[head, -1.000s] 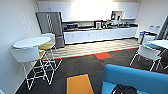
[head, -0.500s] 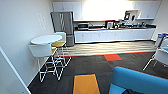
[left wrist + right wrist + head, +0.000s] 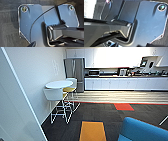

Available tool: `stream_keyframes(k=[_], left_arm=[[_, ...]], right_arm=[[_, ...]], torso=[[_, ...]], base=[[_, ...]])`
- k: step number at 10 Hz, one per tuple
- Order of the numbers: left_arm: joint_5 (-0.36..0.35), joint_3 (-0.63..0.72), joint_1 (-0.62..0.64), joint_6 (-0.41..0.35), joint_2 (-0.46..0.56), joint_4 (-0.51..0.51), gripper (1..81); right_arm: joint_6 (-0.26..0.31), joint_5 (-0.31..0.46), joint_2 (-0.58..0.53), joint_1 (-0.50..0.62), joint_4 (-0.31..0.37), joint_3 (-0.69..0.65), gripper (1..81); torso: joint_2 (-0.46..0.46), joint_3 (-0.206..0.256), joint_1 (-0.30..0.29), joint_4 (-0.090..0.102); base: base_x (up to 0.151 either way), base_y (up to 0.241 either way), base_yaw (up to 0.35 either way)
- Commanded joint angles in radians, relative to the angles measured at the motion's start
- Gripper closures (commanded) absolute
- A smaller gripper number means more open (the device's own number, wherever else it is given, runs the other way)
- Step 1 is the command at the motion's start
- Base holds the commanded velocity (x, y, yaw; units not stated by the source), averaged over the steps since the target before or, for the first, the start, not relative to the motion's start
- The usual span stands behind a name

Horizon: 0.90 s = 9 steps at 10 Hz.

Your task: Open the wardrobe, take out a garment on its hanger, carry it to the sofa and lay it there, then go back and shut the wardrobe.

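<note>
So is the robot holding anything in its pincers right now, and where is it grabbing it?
It cannot be told. Both wrist views show mostly the robot's own plate and bar over dark carpet, with no garment or hanger to be seen.

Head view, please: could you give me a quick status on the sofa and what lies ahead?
Grippers: state unreadable. Sofa blue, low right, nothing visible on it. Round white table and stools ahead left; fridge beyond.

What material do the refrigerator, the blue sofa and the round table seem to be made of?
Refrigerator: probably brushed steel, grey with a dull sheen.
Sofa: apparently matte blue cloth upholstery, with soft rounded edges.
Round table: smooth white top, perhaps laminate; thin white legs, likely metal.
</note>
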<state>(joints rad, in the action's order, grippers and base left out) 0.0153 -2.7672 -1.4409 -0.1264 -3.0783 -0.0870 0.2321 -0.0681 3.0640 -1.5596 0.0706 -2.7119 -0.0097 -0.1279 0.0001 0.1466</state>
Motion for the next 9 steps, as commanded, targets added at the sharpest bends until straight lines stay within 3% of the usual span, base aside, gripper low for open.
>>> stream_keyframes(k=[1,9], left_arm=[[0.058,0.0,0.038,-0.002,-0.002,-0.01,1.0],[0.058,0.0,0.035,-0.004,-0.005,-0.008,1.0]], right_arm=[[0.003,0.06,0.012,0.034,-0.002,0.003,1.0],[0.001,0.06,0.012,0.032,-0.002,0.003,1.0]], torso=[[0.0,0.0,0.0,0.0],[0.0,0.0,0.0,0.0]], base=[[0.0,0.0,0.306],[0.0,0.0,0.306]])
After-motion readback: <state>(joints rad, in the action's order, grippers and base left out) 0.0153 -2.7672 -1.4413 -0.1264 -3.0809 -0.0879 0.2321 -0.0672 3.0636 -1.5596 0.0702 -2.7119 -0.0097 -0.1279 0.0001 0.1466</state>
